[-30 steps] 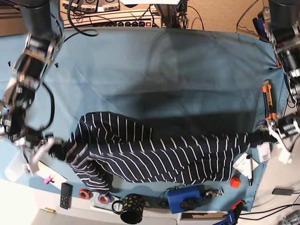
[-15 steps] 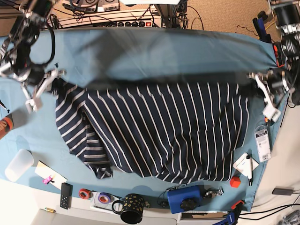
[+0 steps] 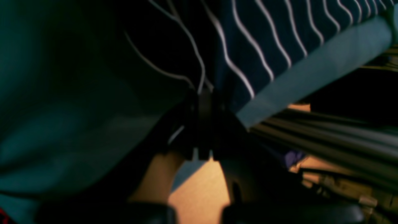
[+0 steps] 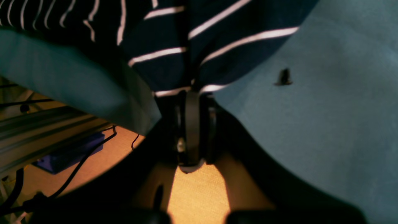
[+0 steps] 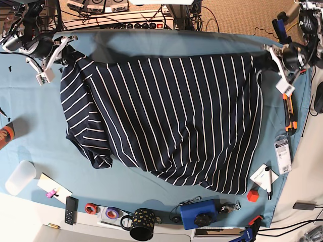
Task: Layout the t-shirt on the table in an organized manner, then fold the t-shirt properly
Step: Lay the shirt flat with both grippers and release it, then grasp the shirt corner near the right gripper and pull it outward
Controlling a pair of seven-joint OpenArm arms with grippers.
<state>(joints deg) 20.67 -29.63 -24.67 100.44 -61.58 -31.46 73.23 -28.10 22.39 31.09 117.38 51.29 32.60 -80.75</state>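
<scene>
The navy t-shirt (image 5: 166, 111) with thin white stripes is stretched across the middle of the teal table (image 5: 40, 131), its near edge rumpled. My left gripper (image 5: 268, 52) is shut on the shirt's far right corner; the left wrist view shows the pinched fabric (image 3: 255, 46) at the closed jaws (image 3: 203, 96), by the table's far edge. My right gripper (image 5: 64, 46) is shut on the far left corner; the right wrist view shows the striped cloth (image 4: 186, 56) clamped between its jaws (image 4: 191, 93).
Along the near edge lie a blue box (image 5: 199, 214), a spotted black mug (image 5: 141, 224), tape rolls (image 5: 111, 214), a remote (image 5: 71, 209) and a white cup (image 5: 19, 177). Cards (image 5: 265, 177), a red cube (image 5: 253, 195) and an orange tool (image 5: 288, 113) lie right. Cables (image 5: 126, 20) run behind the table.
Both grippers have carried the shirt from the near side to the far edge, spreading it out flat across the table. Both stay shut on its corners.
</scene>
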